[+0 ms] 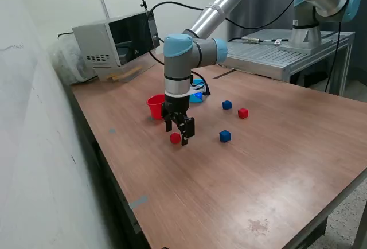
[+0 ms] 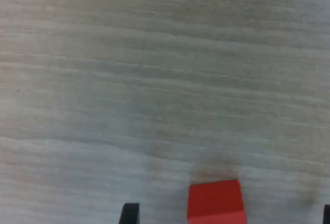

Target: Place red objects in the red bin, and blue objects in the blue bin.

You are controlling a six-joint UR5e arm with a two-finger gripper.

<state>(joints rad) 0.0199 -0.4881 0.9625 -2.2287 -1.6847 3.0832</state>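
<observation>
**Grasp on the near red cube could slip off-centre**

The brown wood-grain table (image 1: 241, 168) carries everything, and the grey UR5e arm (image 1: 189, 54) reaches down over it. Behind the fingers stands the small round red plastic cup (image 1: 155, 106), with the light blue plastic cup (image 1: 196, 95) partly hidden behind the arm's wrist. The black two-finger gripper (image 1: 178, 136) hangs low over the table with its fingers spread apart, holding nothing.

The small solid red cube (image 2: 215, 202) sits between the two fingers in the wrist view, but closer to one than the other. Closing from here, one finger would likely touch first and push or turn the cube, so it could be pinched by a corner or skid out. Whether the fingertips are low enough to catch its sides cannot be told; too high, and they would close on air.

Well beyond the fingers lie another small red cube (image 1: 243, 113) and two dark blue cubes (image 1: 225, 136) (image 1: 227, 105), all still outside the cups.
</observation>
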